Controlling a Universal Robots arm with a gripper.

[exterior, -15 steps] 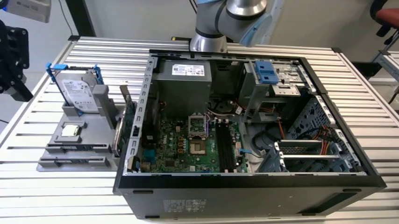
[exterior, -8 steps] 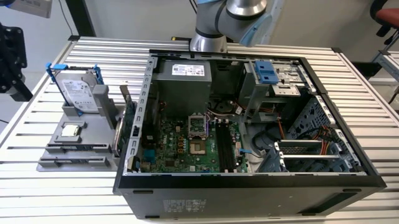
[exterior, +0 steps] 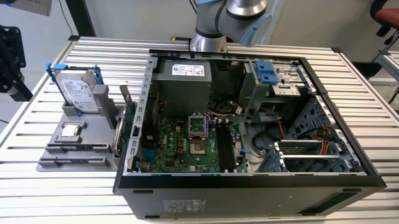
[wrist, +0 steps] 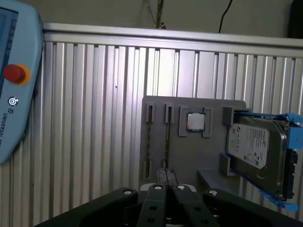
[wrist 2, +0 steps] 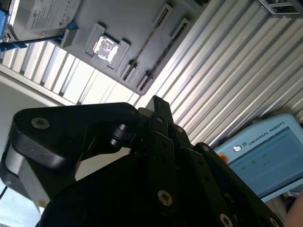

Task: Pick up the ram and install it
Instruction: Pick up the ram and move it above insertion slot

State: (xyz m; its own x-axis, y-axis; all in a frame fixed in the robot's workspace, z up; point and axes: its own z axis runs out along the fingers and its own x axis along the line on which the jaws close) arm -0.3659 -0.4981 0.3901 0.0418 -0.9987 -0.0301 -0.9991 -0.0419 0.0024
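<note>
In the exterior view a grey holder (exterior: 87, 140) lies on the slatted worktop (exterior: 56, 196). A hard drive (exterior: 81, 93) in a blue frame stands at the holder's end farther from the camera. A processor chip (exterior: 72, 130) sits in a recess at the holder's middle, and two narrow slots (exterior: 74, 149) cross its nearer end. A green expansion card (exterior: 129, 123) stands upright just beside the holder, between it and the open computer case (exterior: 249, 181). Inside the case lie the motherboard (exterior: 181, 144) and its long dark memory sockets (exterior: 225, 144); whether a stick sits in them I cannot tell. The arm (exterior: 212, 28) rises beyond the case, well apart from the holder.

The first wrist view adds the tool (wrist: 165, 178), closed with its fingers meeting, apart from the holder. Each of the narrow slots (wrist: 168, 139) shows a thin dark line seen edge-on. I cannot tell whether either line is the ram, so I cannot place it relative to the tool. A pale blue control pendant (wrist: 14, 85) shows well apart from the holder, on the side away from the hard drive.

The second wrist view gives the tool from the side, fingers pressed together, with the holder beyond them
</note>
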